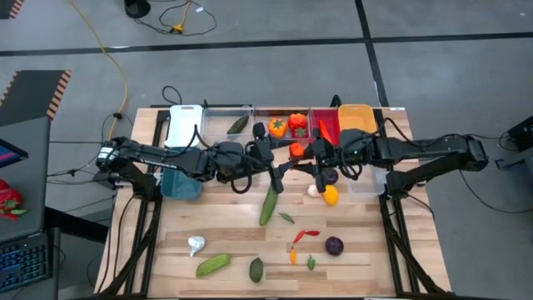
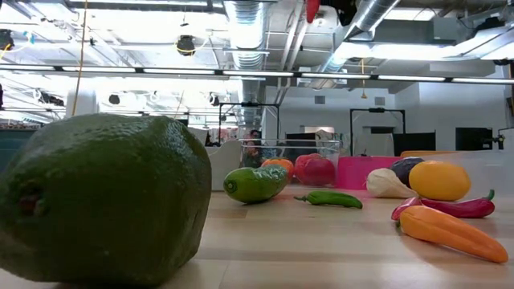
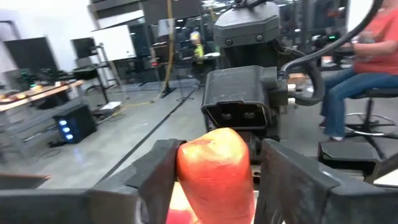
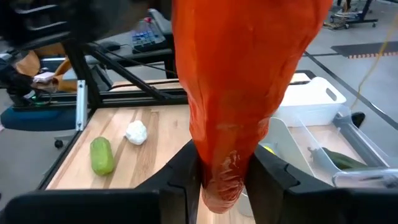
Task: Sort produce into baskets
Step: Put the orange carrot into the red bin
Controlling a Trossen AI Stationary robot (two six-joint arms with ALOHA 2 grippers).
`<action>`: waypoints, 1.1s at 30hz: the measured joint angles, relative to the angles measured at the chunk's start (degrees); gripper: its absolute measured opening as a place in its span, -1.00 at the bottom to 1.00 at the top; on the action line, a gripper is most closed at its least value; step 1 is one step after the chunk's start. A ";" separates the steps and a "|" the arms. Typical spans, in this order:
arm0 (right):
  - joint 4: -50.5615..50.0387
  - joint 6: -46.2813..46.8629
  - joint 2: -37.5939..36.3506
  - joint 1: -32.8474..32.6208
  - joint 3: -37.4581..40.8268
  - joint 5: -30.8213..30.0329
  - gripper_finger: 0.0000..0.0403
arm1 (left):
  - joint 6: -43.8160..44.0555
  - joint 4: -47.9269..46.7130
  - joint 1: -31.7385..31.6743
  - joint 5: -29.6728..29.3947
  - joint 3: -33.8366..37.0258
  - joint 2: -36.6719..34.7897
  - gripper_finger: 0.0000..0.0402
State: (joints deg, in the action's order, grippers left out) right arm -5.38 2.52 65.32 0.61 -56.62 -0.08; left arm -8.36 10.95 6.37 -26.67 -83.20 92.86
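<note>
A red-orange tapered piece of produce point(image 1: 296, 150), a pepper or a carrot, hangs in the air between my two grippers, just in front of the row of tubs. My left gripper point(image 1: 281, 153) comes from the table's left and is opening around its thick end point(image 3: 214, 168). My right gripper point(image 1: 311, 155) comes from the right and is shut on its narrow end point(image 4: 224, 180). The two grippers face each other. In the low view only a red tip point(image 2: 312, 10) shows at the top. My left gripper has the thick, rounded end point(image 3: 186, 177) between its two opening fingers, coming level from the table's left. The piece is clear of the table. My right gripper pinches the narrow end point(image 4: 208, 177) between its two fingers, slanting down from the right. The piece widens away from them.
At the far edge stand a white tub point(image 1: 187, 121), a clear tub point(image 1: 226, 117) with a cucumber, a clear tub point(image 1: 265, 117) with peppers, a red one point(image 1: 323, 125) and an orange one point(image 1: 356, 117). A teal tub point(image 1: 179, 183) lies under the left arm. Loose produce covers the near half, including a long cucumber point(image 1: 268, 206) and a lemon point(image 1: 331, 196).
</note>
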 joint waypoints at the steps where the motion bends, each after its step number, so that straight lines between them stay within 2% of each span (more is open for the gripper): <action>1: -0.19 0.00 0.00 0.54 0.00 -0.06 -0.38 | 0.00 -0.06 -0.12 -1.14 0.00 0.00 0.18; 6: -3.43 0.00 -0.02 4.35 0.00 -1.26 -0.39 | -1.50 -2.62 -0.87 -6.58 0.00 -0.46 0.38; 10: -9.68 0.00 -0.02 8.18 0.00 -6.58 -0.39 | -4.93 -5.30 -0.89 -9.23 0.00 -2.14 0.42; 13: -15.13 0.00 -0.02 11.70 0.00 -10.62 -0.39 | -4.04 -9.47 -0.55 -9.16 -0.02 -3.55 0.42; 21: -25.98 -0.02 0.15 23.75 0.00 -17.65 -0.38 | 1.52 -22.43 0.83 -3.40 -0.02 -4.78 0.40; 27: -28.88 0.00 2.59 31.90 0.02 -17.94 -0.38 | 6.55 -31.72 1.92 1.44 -0.02 -4.75 0.40; 33: -28.97 0.02 7.39 35.33 0.02 -17.81 -0.38 | 8.78 -39.20 2.94 3.96 -0.02 -4.74 0.40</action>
State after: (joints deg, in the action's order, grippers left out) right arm -34.35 2.55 72.71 35.94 -56.60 -17.89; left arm 0.42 -28.25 9.31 -22.71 -83.22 88.12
